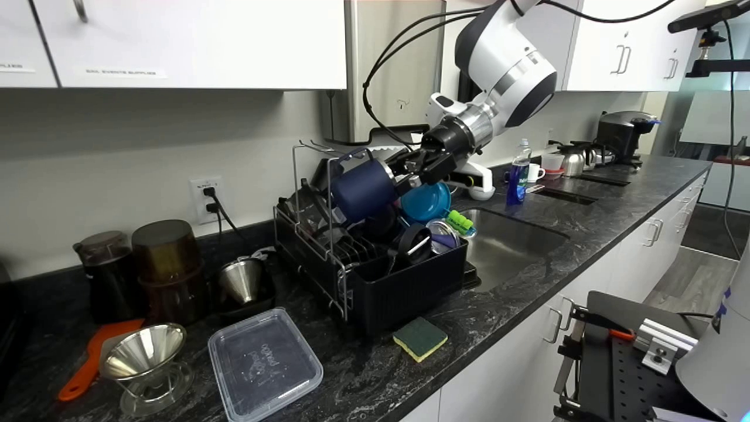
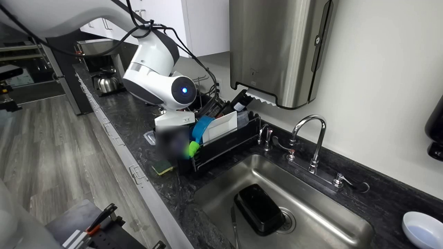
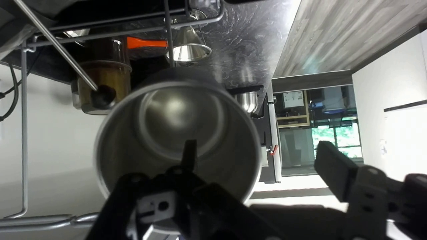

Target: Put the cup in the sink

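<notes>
Black gripper [image 3: 257, 153], two-fingered. Its fingers [image 3: 333, 170] are set wide apart; in the wrist view one is seen before the open mouth of the cup [image 1: 364, 190], the other clear of the rim. The cup's wall is flanked, not clamped; whether it is touched by the first finger cannot be told.

Cup: navy outside, silvery within. It is tilted, nearly on its side, mouth turned to the gripper, among the wires of the dish rack [image 2: 228, 142], outside the sink [image 2: 322, 214].

Dish rack: black. A blue vessel [image 1: 426, 202] and a white plate [image 2: 221, 126] are stacked in it.

Sink: stainless steel. A black container [image 2: 259, 207] and a slim utensil [image 2: 235, 224] are held in it. A chrome faucet [image 2: 313, 164] is mounted behind.

Countertop [image 1: 375, 390]: dark, pale-veined. A green-and-yellow sponge [image 1: 420, 339] is laid just beside the dish rack. A clear plastic lid [image 1: 265, 363] is marked by hand; the writing cannot be made out. A bottle of blue liquid [image 1: 517, 192] is placed near the sink, its print too small to be read.

Cabinet [image 1: 205, 41]: white. "EVENTS SUPPLIES" can be read on a label [image 1: 125, 72] at its lower edge; the word before it cannot. A second label [image 1: 16, 68] is cut off at the edge of view.
</notes>
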Robot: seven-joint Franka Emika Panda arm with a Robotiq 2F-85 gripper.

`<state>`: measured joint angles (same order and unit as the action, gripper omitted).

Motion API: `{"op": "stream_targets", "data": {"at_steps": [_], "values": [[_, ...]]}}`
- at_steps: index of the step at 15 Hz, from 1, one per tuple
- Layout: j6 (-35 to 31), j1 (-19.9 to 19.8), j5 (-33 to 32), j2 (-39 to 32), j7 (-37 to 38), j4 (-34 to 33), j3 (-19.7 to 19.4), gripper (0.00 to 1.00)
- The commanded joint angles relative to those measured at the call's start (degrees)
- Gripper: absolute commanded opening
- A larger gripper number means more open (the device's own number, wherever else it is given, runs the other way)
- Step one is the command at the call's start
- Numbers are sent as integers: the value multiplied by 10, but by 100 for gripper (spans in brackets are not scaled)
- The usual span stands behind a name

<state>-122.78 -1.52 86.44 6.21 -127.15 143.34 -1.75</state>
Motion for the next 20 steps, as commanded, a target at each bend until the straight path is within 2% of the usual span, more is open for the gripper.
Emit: {"op": "stream_targets", "data": {"at_steps": [1,8,10,20], "values": [[-6,0,11,-13,-25,-10,5,60],[-5,0,7,-14,-25,-11,4,10],[-4,0,7,-13,-26,-12,4,0],[-3,-1,3,-10,-18,-10,3,2]]}}
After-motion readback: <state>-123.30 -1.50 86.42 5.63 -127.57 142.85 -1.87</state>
